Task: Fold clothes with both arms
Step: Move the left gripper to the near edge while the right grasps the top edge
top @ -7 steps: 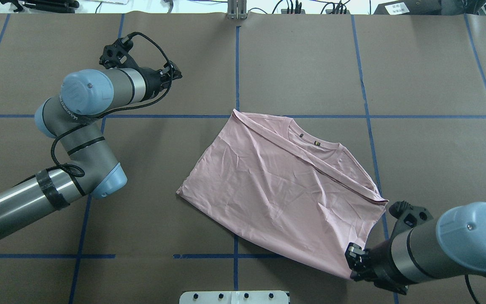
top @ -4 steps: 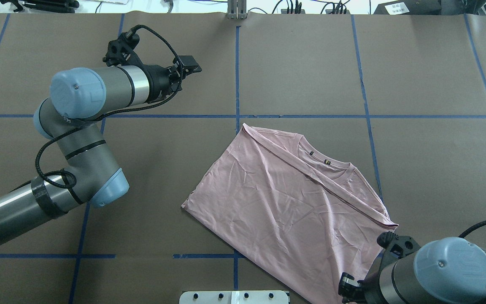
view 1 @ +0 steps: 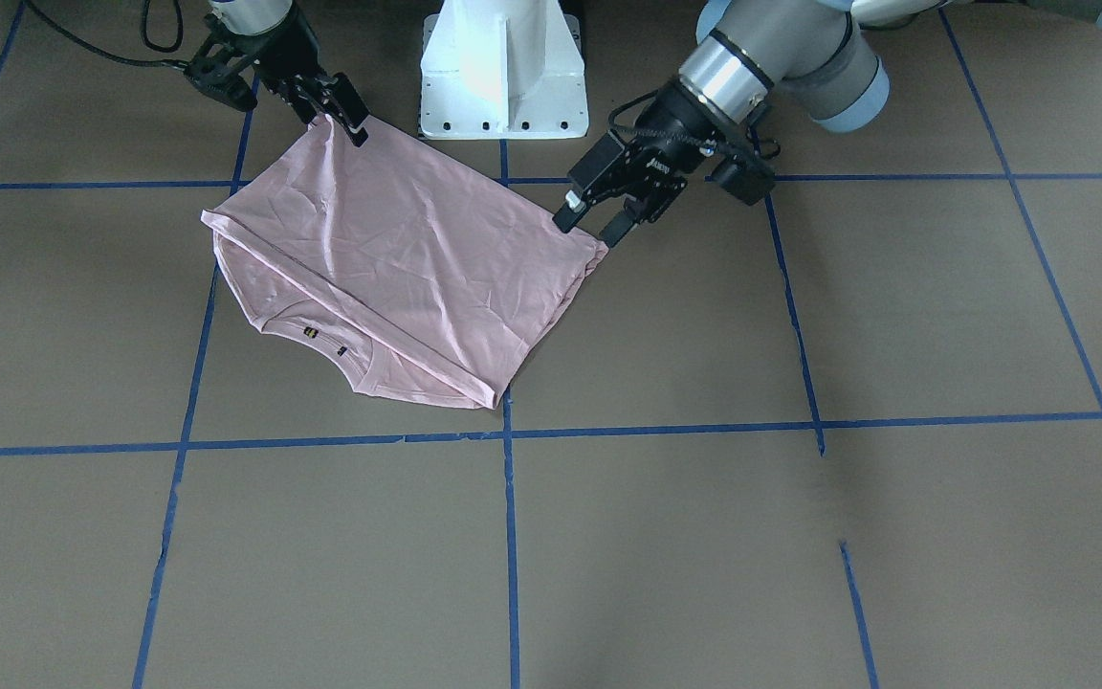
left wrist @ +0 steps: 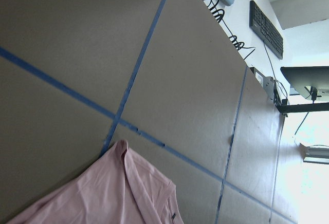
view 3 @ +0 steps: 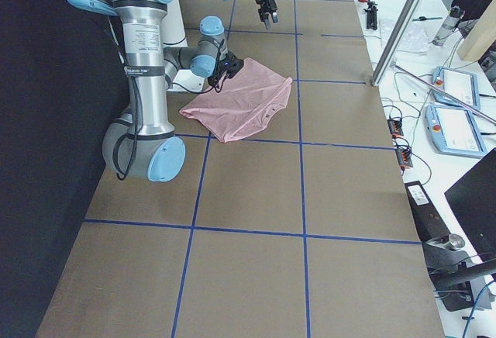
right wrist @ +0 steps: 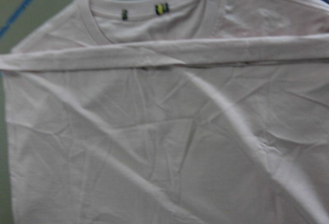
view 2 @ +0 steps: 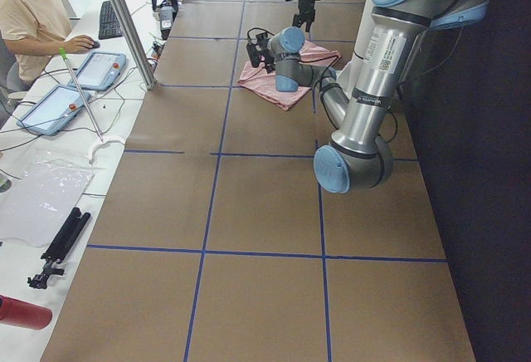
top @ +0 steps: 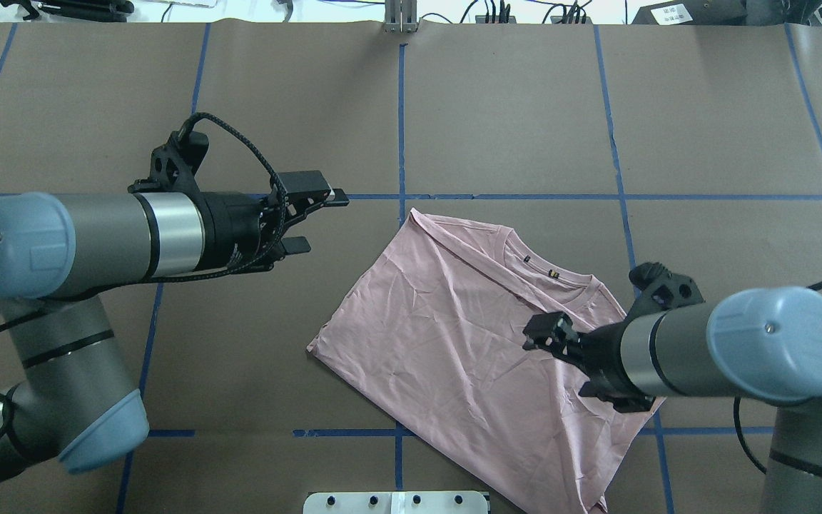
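The shirt [top: 468, 343] lies flat on the table [top: 240, 371], right of centre and close to the base [view 1: 503, 67], skewed to the tape [top: 496, 197]. It is doubled once. The lower half sits over the chest, its edge a straight band just short of the collar [top: 546, 268], and no print shows.

Your left gripper [top: 318, 218] hangs spread wide and empty. In the front view it is just beside the shirt's left corner [view 1: 597, 253], apart from the cloth. Your right gripper [top: 546, 334] hovers over the shirt's near right part. Its wrist view looks down on the whole spread with no cloth caught up close, so I judge it holds nothing. Its jaws are parted wide.

I read the step as taking both near corners for the next fold. Bring the left gripper straight down onto that corner and pinch both layers, not only the top one, or the fold will peel open. Set the right gripper on the opposite corner of the same edge. Lift together, level, with the edge lightly taut, and square it to the tape as you carry it over.
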Controlling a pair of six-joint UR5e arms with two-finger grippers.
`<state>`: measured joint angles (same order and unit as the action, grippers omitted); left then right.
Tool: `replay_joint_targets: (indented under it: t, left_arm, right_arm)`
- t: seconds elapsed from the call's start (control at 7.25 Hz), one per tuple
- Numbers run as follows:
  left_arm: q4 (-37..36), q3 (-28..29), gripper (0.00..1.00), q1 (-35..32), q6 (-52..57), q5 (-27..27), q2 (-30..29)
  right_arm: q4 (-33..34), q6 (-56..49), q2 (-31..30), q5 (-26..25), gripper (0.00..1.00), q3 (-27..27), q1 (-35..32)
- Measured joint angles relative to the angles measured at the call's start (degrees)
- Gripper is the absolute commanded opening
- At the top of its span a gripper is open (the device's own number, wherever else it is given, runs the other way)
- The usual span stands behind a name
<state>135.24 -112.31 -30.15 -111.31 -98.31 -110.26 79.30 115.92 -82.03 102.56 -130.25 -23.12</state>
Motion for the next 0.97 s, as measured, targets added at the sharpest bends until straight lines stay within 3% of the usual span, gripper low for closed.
replay_joint_targets:
  t: [0.28,0.41,0.97]
  left_arm:
    - [-20.2,-1.5,0.8,6.6,-3.1,0.8,-3.2]
    - [-28.1,-0.5,0.78,8.5,-2.2,1.3,-5.1]
    - [-33.1,8.2,0.68,9.7,3.3,1.9,-6.5]
  right_arm:
    - [0.0,-0.6,4.2,-0.3,1.0,1.7,-4.8]
    - [-0.1,-0.9,4.9,-0.4,1.0,2.3,-5.5]
    - [-0.4,-1.7,8.5,-0.6,1.0,6.8,-5.7]
